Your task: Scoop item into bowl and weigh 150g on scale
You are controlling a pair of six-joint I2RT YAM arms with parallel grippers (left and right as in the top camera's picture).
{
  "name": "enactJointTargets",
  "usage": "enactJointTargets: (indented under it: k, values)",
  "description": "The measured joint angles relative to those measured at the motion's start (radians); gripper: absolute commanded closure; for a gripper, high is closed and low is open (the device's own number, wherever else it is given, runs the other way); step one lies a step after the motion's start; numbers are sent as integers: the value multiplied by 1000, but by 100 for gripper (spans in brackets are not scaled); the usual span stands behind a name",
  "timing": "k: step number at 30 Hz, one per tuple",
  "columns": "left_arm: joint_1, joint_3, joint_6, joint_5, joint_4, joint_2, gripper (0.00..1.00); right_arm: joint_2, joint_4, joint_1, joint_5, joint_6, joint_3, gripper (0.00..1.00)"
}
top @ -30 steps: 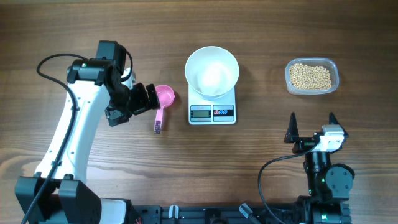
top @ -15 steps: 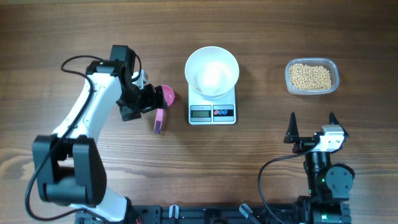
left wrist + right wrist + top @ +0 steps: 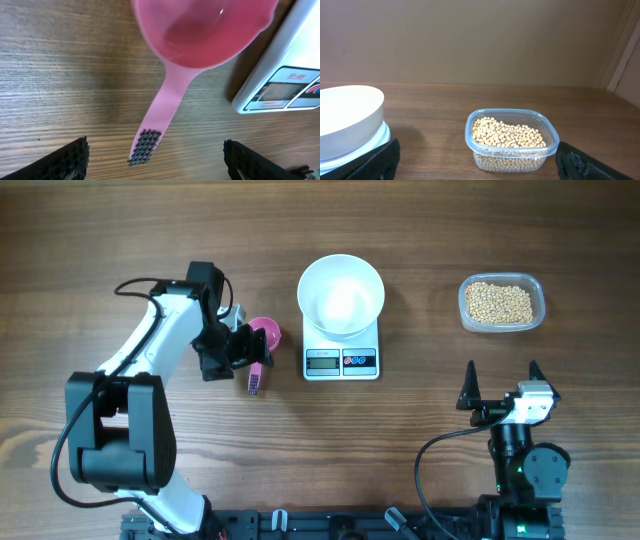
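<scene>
Inspecting the left gripper [image 3: 157,162], we find its fingers spread wide and holding nothing. The pink scoop [image 3: 200,30] lies on the table directly ahead of it, with its cup farthest from the fingers. The dark textured end of the handle [image 3: 145,149] sits between the two fingertips, slightly nearer the left one, and neither fingertip touches it. The scale [image 3: 295,55] lies ahead and to the right of this gripper, just beside the scoop's cup. The bowl [image 3: 341,295] stands on the scale and appears empty. The beans [image 3: 500,302] are in the clear tub [image 3: 502,329], ahead of the right gripper [image 3: 501,377], which rests with fingers spread, well apart from the work.

We judge the step in hand to be picking up the scoop; no scooping has begun. To do it well, we advise:
- centring the handle between the fingers;
- lowering until the pads flank the textured end;
- closing squarely across the handle's width.

A skewed closure could spin the scoop against the scale. The cup should be kept level once lifted.
</scene>
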Motion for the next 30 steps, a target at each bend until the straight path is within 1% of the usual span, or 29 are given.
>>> enactJointTargets:
  k: [7, 11, 13, 15, 18, 19, 21, 25, 27, 30]
  values:
    - [0, -3, 4, 0, 3, 0, 9, 0, 0, 0, 0, 0, 0, 0]
    - [0, -3, 4, 3, 2, 0, 9, 0, 50, 0, -14, -6, -1, 0]
    - [0, -3, 4, 3, 2, 0, 11, 0, 52, 0, -66, 49, -1, 0]
    - [0, -3, 5, 4, 2, 0, 13, 1, 77, 0, -134, 143, -2, 0]
    - [0, -5, 19, 7, 13, 0, 19, 3, 246, 0, -237, 320, -1, 0]
    - [0, -5, 20, 8, 17, 0, 19, 3, 306, 0, -274, 373, -1, 0]
    - [0, -5, 27, 8, 32, 0, 19, 2, 365, 0, -322, 438, 3, 0]
    - [0, -5, 30, 7, 54, 0, 19, 4, 313, 0, -373, 494, 56, 0]
    - [0, -5, 30, 7, 61, 0, 18, 16, 253, 0, -391, 492, 115, 0]
    - [0, -5, 30, 7, 67, 3, 17, 80, 147, 0, -418, 460, 254, 0]
